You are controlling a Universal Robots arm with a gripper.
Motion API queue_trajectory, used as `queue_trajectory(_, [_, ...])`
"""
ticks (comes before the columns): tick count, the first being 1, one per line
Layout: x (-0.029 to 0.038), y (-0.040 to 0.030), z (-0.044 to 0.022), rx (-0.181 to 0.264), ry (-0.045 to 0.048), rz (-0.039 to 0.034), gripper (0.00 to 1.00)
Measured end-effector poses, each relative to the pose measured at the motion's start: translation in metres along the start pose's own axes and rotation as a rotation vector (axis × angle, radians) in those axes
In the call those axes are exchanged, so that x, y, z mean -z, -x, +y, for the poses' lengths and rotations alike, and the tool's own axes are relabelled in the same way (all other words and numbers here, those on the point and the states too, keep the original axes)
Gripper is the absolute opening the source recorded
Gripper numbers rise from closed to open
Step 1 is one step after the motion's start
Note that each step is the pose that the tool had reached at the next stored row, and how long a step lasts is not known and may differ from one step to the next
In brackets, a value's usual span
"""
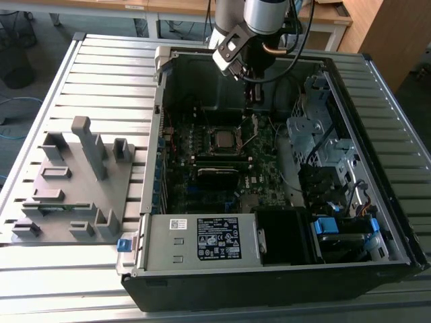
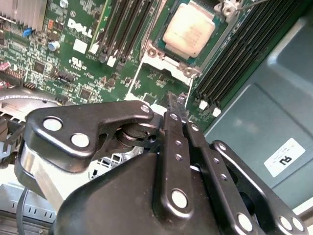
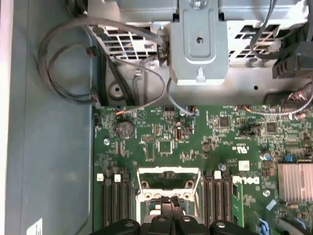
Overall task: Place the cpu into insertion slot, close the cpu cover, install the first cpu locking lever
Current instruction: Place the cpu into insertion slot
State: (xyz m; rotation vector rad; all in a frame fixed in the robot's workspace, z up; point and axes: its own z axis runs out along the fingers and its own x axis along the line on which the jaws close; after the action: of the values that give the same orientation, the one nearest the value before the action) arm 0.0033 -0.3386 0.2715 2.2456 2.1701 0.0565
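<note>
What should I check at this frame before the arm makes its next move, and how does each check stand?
1. cpu lying flat in the insertion slot: ok.
2. cpu cover fully down over the chip: cannot tell.
3. locking lever latched: cannot tell.
4. tool shut and holding nothing: ok.
5. tool apart from the cpu, not touching it: ok.

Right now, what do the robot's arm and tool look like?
The arm is a rounded silver-grey tube with black cables looping beside it. The tool is glossy black: flat linked bars joined by round silver pins, narrowing to a slim tip.
</note>
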Motion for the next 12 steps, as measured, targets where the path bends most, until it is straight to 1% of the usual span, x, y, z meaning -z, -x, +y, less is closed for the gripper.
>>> queue_trajectory(12, [-0.001, -0.0008, 0.0215, 0.0, 0.0, 0.0001, 0.1])
